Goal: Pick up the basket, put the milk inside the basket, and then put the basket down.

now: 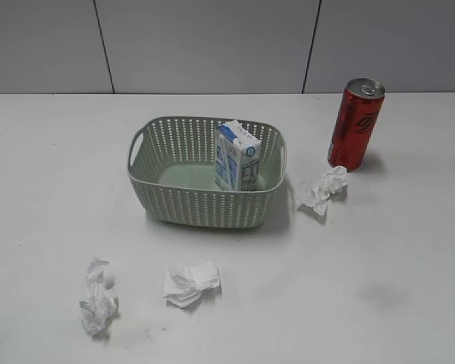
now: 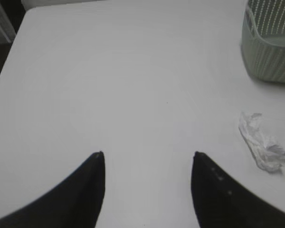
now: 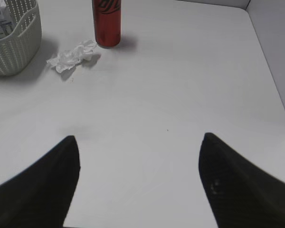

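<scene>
1. Basket [image 1: 205,201] resting on tabletop [image 1: 379,258], near centre.
2. Milk [image 1: 237,156] standing upright inside basket, toward its right end.
3. Can [image 1: 356,123] upright on tabletop, right of basket and slightly behind it, apart from it.
4. Crumpled paper [image 1: 321,189] lying between basket and can, just in front of can.
5. Second crumpled paper [image 1: 189,283] lying in front of basket.
6. Third crumpled paper [image 1: 98,297] lying front-left of basket, left of second.
</scene>
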You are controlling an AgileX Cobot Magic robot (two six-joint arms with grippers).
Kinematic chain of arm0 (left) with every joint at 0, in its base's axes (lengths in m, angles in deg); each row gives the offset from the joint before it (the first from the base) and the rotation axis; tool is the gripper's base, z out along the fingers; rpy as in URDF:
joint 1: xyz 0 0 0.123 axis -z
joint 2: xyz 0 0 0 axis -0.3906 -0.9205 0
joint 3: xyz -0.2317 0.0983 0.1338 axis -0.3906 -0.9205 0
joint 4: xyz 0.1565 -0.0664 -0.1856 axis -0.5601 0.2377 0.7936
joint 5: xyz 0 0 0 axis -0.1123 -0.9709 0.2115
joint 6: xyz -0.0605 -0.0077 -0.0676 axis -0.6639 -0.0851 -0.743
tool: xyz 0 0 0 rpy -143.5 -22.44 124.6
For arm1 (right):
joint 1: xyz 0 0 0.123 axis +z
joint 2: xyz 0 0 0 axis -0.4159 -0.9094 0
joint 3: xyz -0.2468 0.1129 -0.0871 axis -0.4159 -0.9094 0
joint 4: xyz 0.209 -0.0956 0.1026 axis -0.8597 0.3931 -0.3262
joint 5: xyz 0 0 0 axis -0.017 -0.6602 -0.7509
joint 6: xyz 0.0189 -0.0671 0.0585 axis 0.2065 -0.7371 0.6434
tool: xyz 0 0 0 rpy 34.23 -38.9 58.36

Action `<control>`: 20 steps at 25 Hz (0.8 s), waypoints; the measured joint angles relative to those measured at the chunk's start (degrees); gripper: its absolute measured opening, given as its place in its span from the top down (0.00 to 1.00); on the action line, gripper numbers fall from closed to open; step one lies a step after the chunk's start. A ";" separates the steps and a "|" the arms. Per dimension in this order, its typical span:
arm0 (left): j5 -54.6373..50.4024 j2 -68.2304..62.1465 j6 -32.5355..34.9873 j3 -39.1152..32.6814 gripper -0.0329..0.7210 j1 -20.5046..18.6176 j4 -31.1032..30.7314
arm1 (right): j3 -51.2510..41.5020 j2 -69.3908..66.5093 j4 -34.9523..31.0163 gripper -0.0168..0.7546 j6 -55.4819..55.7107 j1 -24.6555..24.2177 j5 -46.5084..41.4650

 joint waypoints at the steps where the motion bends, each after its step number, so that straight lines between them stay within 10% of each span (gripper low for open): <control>1: -0.12 0.69 0.00 0.00 0.40 -0.37 0.00 | 0.00 0.00 -0.07 0.21 0.00 0.00 0.01; 20: -0.10 1.12 0.00 0.00 0.50 -1.42 0.00 | 0.00 0.00 -0.22 0.22 -0.02 0.00 0.01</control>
